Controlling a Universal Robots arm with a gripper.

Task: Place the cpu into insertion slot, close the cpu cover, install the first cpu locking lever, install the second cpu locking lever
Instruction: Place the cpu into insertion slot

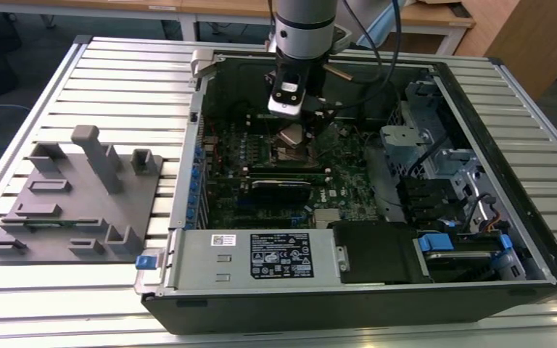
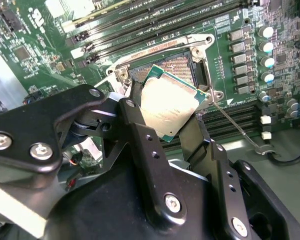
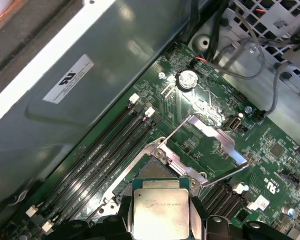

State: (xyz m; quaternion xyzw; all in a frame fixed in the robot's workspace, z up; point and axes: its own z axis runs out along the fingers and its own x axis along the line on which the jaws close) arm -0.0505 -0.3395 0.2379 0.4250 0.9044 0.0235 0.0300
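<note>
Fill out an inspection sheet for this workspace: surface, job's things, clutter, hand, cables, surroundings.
Surface: slatted metal table carrying an open computer case.
Job's things: cpu held over the insertion slot, not seated; cpu cover stands open; a locking lever lies unlatched beside the slot.
Clutter: grey moulded fixture on the table, on the exterior view's left of the case.
Hand: hand shut on the cpu's edges.
Cables: black cables hang by the arm; grey wires run beside the board.
Surroundings: wooden desks behind the table.
</note>
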